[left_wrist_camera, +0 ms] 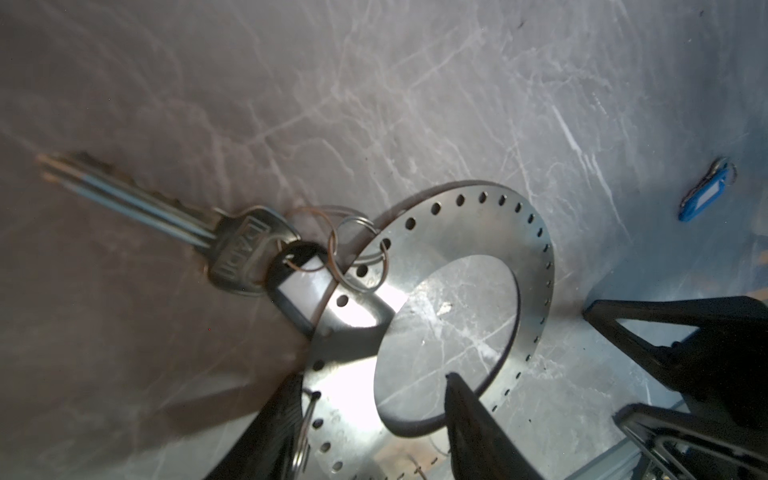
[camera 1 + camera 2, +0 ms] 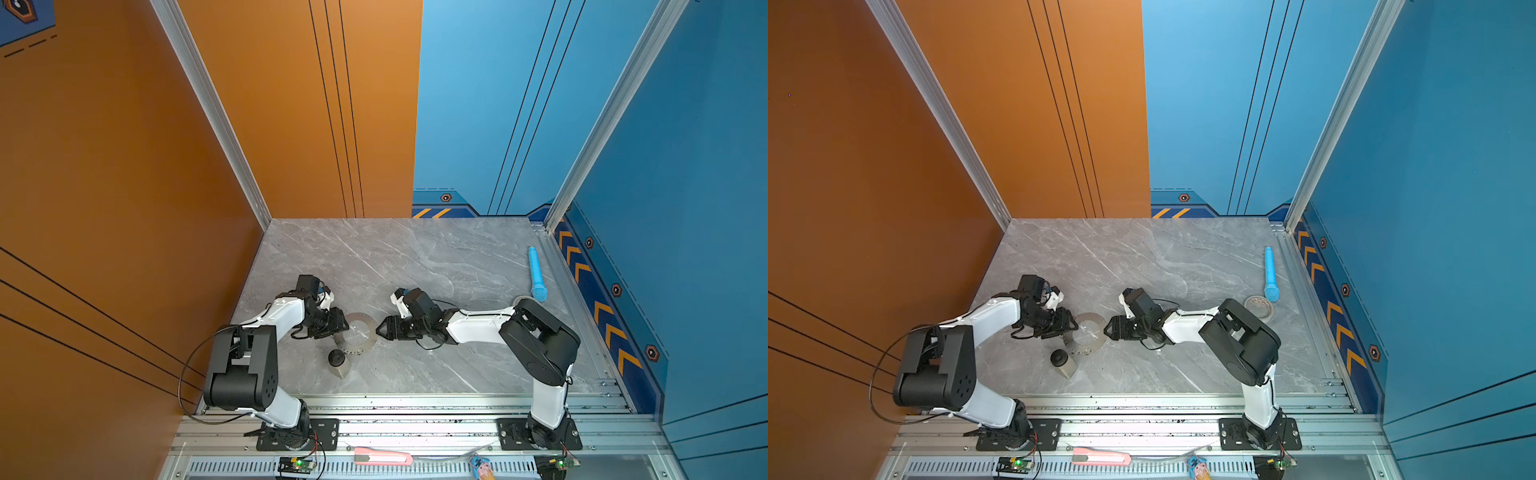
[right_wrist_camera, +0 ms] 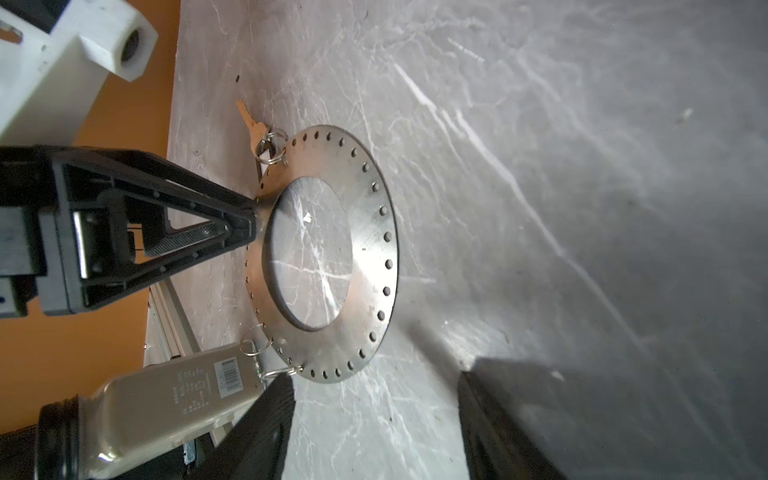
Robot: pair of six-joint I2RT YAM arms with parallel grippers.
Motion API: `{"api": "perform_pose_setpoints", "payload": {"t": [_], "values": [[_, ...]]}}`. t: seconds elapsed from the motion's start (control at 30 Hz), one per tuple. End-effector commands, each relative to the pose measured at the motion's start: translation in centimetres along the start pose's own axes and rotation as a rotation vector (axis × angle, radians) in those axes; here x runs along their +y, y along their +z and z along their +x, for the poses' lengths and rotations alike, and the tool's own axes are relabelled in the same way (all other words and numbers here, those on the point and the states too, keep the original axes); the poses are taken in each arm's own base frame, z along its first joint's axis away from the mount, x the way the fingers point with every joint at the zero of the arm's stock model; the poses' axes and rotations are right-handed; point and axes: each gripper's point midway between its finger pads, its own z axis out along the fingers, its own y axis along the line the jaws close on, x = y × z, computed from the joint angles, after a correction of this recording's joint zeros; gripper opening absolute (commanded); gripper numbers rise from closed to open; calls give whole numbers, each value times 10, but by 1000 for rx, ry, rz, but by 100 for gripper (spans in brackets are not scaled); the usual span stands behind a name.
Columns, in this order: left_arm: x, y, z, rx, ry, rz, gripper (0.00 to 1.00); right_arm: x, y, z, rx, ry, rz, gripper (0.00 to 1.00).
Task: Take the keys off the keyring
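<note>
- Keyring [image 2: 361,348], in a top view: on the table [image 2: 415,257], low centre, between the two grippers. The left gripper [image 2: 343,329] is on its left rim and the right gripper [image 2: 379,329] is just off its right rim.
- Left wrist view: left jaws half-wide astride the band, not pinching it. The black tag [image 1: 297,286] and key [image 1: 232,253] hang off the rim at centre-left. The key's long axis runs to the upper left. The blue tag [image 1: 704,193] lies loose at far right.
- Right wrist view: right jaws wide and empty at the bottom edge. Tag and key sit at the rim's upper left, the far side. My read is that the right arm must reach across.
</note>
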Motion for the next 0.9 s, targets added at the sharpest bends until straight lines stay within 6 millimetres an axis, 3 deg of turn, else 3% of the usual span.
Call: {"api": "perform_pose_setpoints", "payload": {"t": [0.0,0.23,0.37,0.87], "values": [[9,-11,0,1,2,-45,56,3,9,1,12,20,-14,64],[18,-11,-11,-22,26,-74,56,3,18,3,36,32,-21,64],[8,-3,-15,-21,4,-3,55,7,23,2,45,37,-37,64],[-17,22,9,83,-17,124,52,9,34,9,72,53,-81,63]]}}
